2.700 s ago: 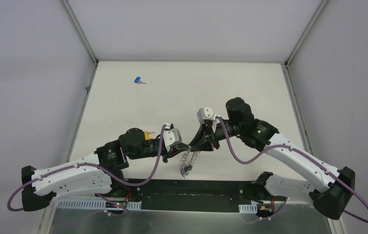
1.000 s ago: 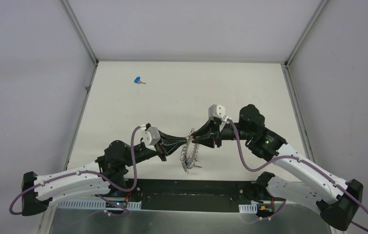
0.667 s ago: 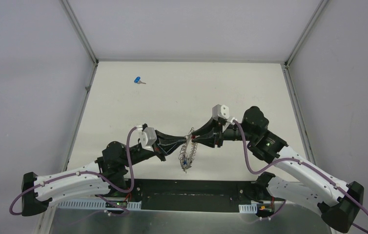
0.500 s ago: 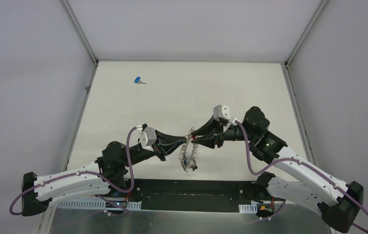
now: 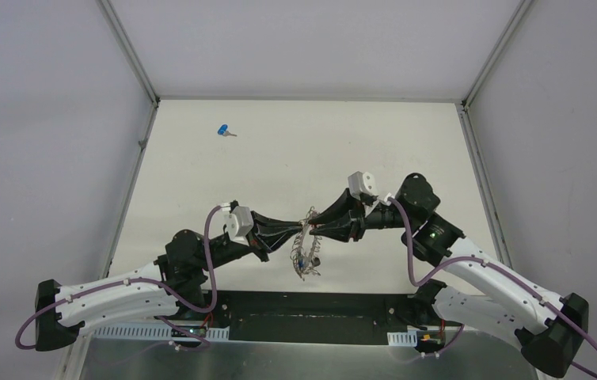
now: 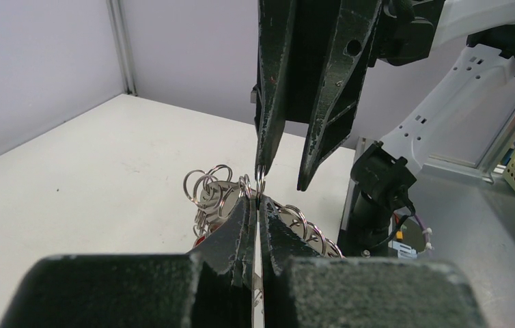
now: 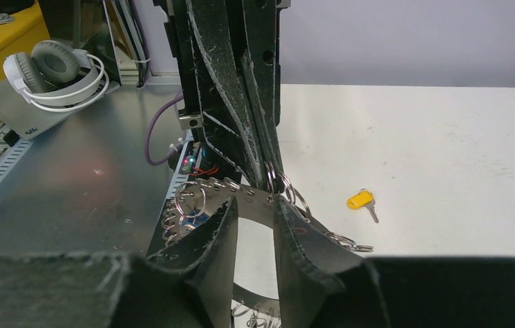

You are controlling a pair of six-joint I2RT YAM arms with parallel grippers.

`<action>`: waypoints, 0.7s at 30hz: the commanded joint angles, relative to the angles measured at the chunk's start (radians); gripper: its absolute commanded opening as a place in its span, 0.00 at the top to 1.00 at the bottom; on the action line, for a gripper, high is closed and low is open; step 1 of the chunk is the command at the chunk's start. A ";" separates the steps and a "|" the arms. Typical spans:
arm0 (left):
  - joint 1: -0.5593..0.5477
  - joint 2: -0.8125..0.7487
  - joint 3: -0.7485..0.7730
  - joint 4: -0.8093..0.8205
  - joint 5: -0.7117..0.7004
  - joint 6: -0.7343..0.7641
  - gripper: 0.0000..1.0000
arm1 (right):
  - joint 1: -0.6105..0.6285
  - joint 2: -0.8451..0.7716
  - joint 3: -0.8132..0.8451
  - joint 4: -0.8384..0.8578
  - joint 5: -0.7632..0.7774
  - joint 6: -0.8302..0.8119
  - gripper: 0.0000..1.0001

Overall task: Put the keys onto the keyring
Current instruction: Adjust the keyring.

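desk (image 5: pixel 295 150): is carrying the two loose keys, while both arms are meeting above its near middle.
left gripper (image 5: pixel 294 237): is reaching in from the left and clamping fully closed on the band of the keyring.
right gripper (image 5: pixel 316 228): is reaching in from the right with its jaws partly apart. They are straddling the band just beside the left gripper's tips, and one fingertip (image 6: pixel 261 171) is touching the band without pinching it.
keyring (image 5: pixel 306 255): is hanging in the air between the two grippers. Its long axis is running near to far, and its fringe of small metal rings is dangling toward the near edge.
blue key (image 5: pixel 223 131): is lying at the far left of the desk, well apart from both grippers.
yellow key (image 7: pixel 360 199): is lying on the desk left of the keyring.
coming move: both keys are lying leftward, nearer the left arm, which is busy holding the keyring. The freer right gripper would probably be closing on the band.
views: the overhead view is hiding the yellow key under the left arm, and only the right wrist view is showing it. The left wrist view is showing the gap between the right gripper's jaws most plainly.
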 commanded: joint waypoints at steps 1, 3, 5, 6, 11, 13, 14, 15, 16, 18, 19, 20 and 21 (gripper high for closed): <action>-0.009 -0.019 0.000 0.113 0.002 -0.019 1.00 | 0.000 0.014 -0.003 0.061 -0.012 0.020 0.70; -0.009 -0.019 -0.004 0.115 -0.001 -0.022 1.00 | 0.000 0.023 0.000 0.065 -0.016 0.024 0.70; -0.009 -0.021 -0.008 0.121 -0.001 -0.024 1.00 | 0.000 0.031 0.004 0.069 -0.023 0.027 0.70; -0.009 -0.021 -0.008 0.122 -0.002 -0.024 1.00 | 0.000 0.034 0.004 0.076 -0.030 0.032 0.71; -0.009 -0.019 -0.008 0.122 -0.003 -0.026 1.00 | 0.001 0.044 0.000 0.114 -0.068 0.054 0.85; -0.009 -0.019 -0.007 0.124 -0.003 -0.025 1.00 | 0.002 0.049 -0.001 0.120 -0.071 0.059 0.86; -0.010 -0.018 -0.007 0.125 -0.003 -0.027 1.00 | 0.003 0.051 -0.002 0.123 -0.073 0.059 0.86; -0.009 -0.016 -0.007 0.126 -0.002 -0.028 1.00 | 0.004 0.053 -0.001 0.122 -0.072 0.060 0.86; -0.009 -0.015 -0.007 0.128 -0.001 -0.027 1.00 | 0.005 0.055 -0.002 0.123 -0.072 0.059 0.85; -0.009 -0.014 -0.005 0.133 0.001 -0.029 1.00 | 0.009 0.062 -0.002 0.123 -0.069 0.059 0.85; -0.009 -0.012 -0.005 0.135 0.003 -0.030 1.00 | 0.008 0.067 -0.001 0.123 -0.067 0.058 0.85; -0.009 -0.010 -0.005 0.136 0.003 -0.031 1.00 | 0.009 0.071 0.000 0.122 -0.065 0.058 0.85; -0.009 -0.008 -0.005 0.137 0.005 -0.032 1.00 | 0.009 0.075 0.002 0.123 -0.062 0.058 0.85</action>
